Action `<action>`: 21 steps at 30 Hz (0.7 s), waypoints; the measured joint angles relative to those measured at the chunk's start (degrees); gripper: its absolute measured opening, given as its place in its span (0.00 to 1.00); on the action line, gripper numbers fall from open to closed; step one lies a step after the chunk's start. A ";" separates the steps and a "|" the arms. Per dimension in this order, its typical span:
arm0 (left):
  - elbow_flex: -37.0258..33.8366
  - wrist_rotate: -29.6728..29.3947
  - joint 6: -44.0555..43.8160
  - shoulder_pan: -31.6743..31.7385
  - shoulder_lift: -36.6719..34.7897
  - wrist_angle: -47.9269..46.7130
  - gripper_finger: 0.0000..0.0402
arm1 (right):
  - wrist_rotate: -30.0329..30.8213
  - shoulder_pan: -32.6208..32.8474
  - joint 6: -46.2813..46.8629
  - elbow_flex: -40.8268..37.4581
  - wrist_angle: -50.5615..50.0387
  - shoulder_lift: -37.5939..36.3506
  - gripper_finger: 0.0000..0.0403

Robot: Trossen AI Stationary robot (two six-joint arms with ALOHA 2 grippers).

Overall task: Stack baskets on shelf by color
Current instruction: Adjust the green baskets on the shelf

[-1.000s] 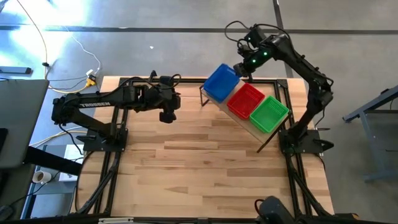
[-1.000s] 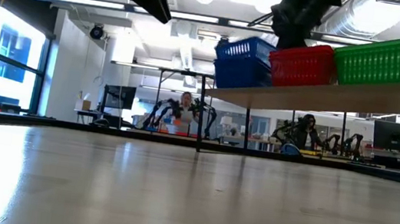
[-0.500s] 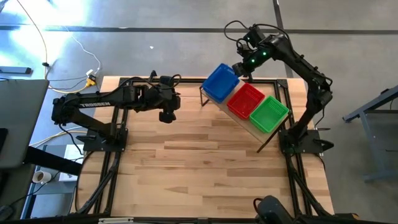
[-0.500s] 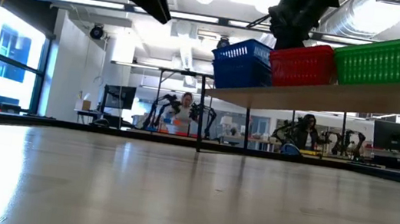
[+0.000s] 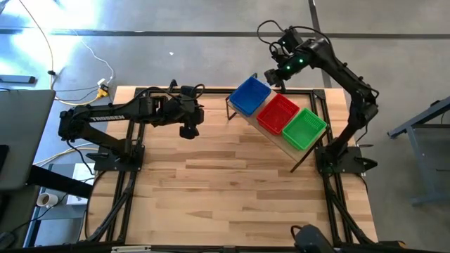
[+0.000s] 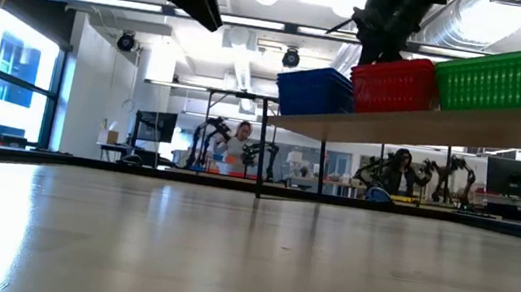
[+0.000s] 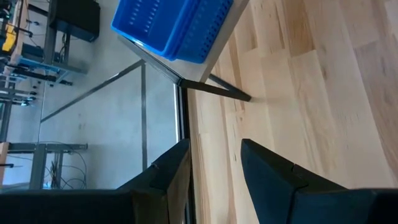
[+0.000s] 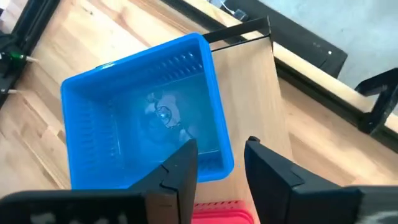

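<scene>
On shelf: light-wood plank; I see blue basket, red basket, green basket, perforated plastic.
Right gripper: above blue basket, jaws parted, empty.
Left gripper: waiting mid-table, jaws parted.

A pale planked wooden tabletop stands on a grey concrete floor crossed by dark seams, with white cables trailing beyond the desk's far left corner. Beyond the desk's far edge, tall bright windows line one side, long ceiling strip lights glow overhead, and two people sit at distant workbenches.

You are getting open tabletop in front; baskets are filling the shelf top.
</scene>
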 joint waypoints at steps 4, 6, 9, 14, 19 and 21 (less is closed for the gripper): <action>0.00 0.02 -1.62 0.00 0.00 0.00 0.33 | 0.61 2.54 -1.43 0.04 0.24 -0.94 0.29; 0.00 0.02 -2.92 0.00 0.00 0.00 0.33 | 1.85 4.38 -1.56 0.04 0.22 -1.07 0.29; 0.00 0.08 -4.52 0.00 0.00 0.00 0.33 | 4.69 6.91 -1.59 0.04 -0.48 -1.08 0.29; 0.00 7.02 -9.53 1.27 -0.19 -0.04 0.33 | 7.84 10.63 -2.62 0.04 -1.12 -1.08 0.29; 0.02 15.06 -14.77 3.56 -1.00 -0.02 0.33 | 13.06 13.59 -1.15 0.04 -8.31 -1.72 0.29; 0.02 15.26 -15.68 3.98 -1.09 -0.02 0.33 | 16.97 14.72 -0.62 0.04 -11.98 -2.34 0.29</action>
